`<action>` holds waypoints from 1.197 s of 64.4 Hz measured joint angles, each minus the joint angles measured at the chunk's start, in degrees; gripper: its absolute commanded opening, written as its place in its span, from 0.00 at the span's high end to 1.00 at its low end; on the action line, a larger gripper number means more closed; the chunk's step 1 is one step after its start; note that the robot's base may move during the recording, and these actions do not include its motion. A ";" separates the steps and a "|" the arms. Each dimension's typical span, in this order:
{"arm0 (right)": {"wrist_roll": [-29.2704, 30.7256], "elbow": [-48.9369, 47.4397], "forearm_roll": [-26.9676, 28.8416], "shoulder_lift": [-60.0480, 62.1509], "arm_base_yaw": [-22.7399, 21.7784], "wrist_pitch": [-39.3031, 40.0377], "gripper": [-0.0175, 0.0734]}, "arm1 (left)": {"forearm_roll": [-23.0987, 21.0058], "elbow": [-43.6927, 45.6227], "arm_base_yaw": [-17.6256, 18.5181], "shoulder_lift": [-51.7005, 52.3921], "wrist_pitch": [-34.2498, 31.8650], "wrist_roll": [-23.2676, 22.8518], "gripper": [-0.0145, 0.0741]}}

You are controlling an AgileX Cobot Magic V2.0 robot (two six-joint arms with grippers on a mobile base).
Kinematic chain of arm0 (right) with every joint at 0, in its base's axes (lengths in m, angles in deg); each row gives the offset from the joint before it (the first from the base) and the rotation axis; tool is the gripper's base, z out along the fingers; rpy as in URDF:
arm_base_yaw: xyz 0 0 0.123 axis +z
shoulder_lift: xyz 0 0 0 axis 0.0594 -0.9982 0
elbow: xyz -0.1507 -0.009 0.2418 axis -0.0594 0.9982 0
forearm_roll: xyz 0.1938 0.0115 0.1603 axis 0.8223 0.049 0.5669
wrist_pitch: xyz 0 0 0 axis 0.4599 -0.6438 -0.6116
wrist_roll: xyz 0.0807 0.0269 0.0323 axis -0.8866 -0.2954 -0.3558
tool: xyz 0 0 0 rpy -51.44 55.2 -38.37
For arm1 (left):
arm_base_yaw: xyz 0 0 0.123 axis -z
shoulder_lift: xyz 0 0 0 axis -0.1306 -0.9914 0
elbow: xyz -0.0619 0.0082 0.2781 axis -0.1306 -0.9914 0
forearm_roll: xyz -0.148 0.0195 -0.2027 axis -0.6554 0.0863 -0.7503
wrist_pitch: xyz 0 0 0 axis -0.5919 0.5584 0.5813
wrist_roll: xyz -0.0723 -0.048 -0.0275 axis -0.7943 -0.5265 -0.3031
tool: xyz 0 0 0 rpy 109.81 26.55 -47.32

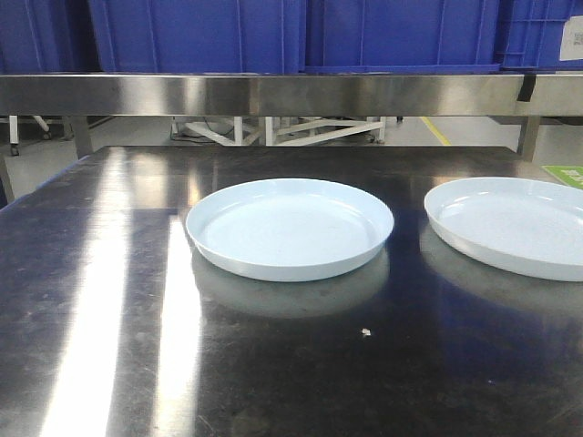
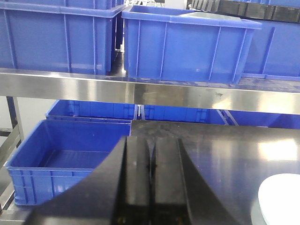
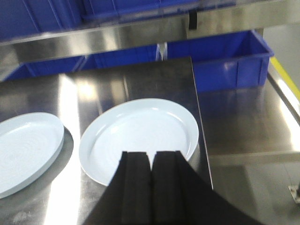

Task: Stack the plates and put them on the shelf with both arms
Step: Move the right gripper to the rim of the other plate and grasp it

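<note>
Exterior front-facing view first: I see both plates lying flat and side by side on the dark steel tabletop (image 1: 109,300), apart from each other and not stacked. The left plate (image 1: 290,228) sits near the middle of the table. The right plate (image 1: 510,226) lies near the right side and is cut off by the frame edge. Behind them the shelf (image 1: 291,94) runs across as a long brushed steel beam, with blue crates (image 1: 200,35) standing on it. A small white speck (image 1: 366,332) lies on the table in front of the left plate.

Left wrist view: my left gripper (image 2: 151,154) has its two dark fingers pressed together with nothing between them. It points toward the shelf beam and the crates above it. Beneath the beam, off the table's left edge, an open blue crate (image 2: 65,159) sits lower down. A sliver of pale plate rim shows in the bottom right corner, well clear of the fingers; I take it for the left plate.

Right wrist view: my right gripper (image 3: 151,161) is likewise squeezed closed and holds nothing. Its fingertips overlap the near rim of the right plate as seen from here, but I cannot tell whether they touch it or hang above it. That plate lies close to the table's right edge. The left plate rests just beside it on the left, the two rims near each other but not touching. Another blue crate (image 3: 229,61) sits beyond the table's far right corner, under the shelf beam.
</note>
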 measured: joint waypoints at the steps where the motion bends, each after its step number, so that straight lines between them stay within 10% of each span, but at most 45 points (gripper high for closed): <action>1: 0.00 -0.63 0.00 -1.08 0.00 -0.13 0.74 | 0.00 0.00 0.00 0.00 0.00 0.00 0.74; 24: 0.19 -7.98 3.16 -24.87 0.00 8.73 0.74 | 0.00 0.00 0.00 0.00 0.00 0.00 0.74; 54: 0.12 -37.14 5.00 -57.99 -1.24 -19.01 0.74 | 0.00 0.00 0.00 0.00 0.00 0.00 0.74; 77: 2.86 -50.70 2.61 -76.39 -8.19 -29.10 0.40 | 0.00 0.00 0.00 0.00 0.00 0.00 0.74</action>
